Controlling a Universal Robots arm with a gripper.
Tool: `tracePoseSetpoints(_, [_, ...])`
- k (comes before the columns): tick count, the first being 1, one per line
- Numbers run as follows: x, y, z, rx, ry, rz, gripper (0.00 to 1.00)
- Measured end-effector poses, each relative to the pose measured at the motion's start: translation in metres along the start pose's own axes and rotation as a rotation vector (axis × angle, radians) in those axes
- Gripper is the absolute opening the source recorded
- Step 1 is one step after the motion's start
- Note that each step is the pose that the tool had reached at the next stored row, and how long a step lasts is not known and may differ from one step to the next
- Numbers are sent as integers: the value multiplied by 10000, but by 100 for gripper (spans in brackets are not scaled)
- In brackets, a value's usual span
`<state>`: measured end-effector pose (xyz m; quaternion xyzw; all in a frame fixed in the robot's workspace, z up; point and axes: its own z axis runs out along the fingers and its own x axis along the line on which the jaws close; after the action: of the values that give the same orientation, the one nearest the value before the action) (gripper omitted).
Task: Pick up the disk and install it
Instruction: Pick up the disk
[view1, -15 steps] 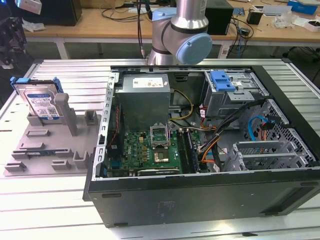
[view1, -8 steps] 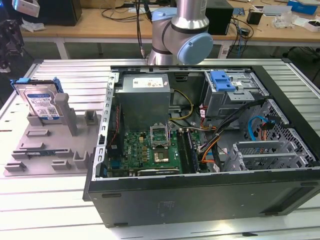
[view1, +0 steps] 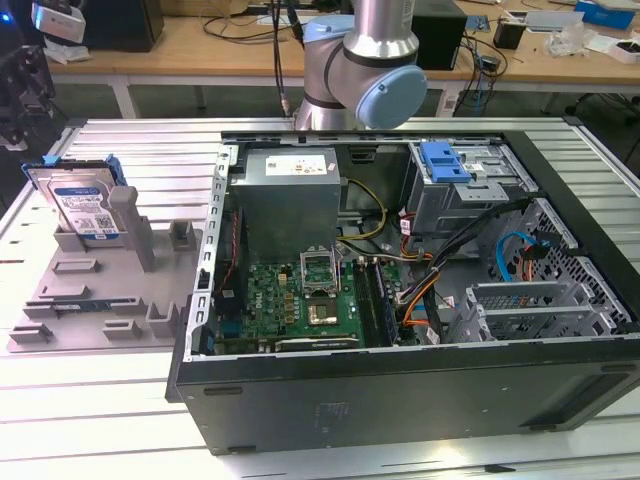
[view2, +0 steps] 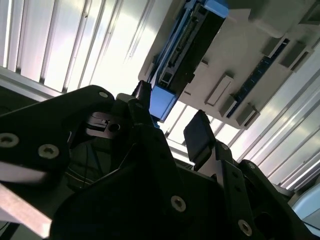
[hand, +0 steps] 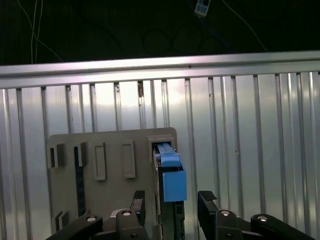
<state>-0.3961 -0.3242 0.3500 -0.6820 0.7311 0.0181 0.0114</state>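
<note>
Blue-framed disk (hand: 171, 177) beyond the parted claw (hand: 172, 199)

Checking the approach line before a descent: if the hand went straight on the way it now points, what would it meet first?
Probably the disk, standing on edge in the grey holder: its blue carrier lies ahead, in line with the gap of the open hand. How far off it is cannot be told.

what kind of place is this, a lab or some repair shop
Most likely a robotics lab set up for PC assembly: an open computer case on a ribbed metal table, a grey fixture tray holding the disk on edge, and cluttered wooden desks behind the robot arm.
</note>
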Motion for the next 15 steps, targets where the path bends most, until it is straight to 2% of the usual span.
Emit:
tracePoseSetpoints(6, [3,-1,51,-4,-43,154,54])
tracePoseSetpoints(8, [4,-3,75,-75,-38,227,54])
tracePoseSetpoints(13, [6,-9,134,-175,-44,302,54])
tracePoseSetpoints(15, [4,-21,152,-194,-40,187,54])
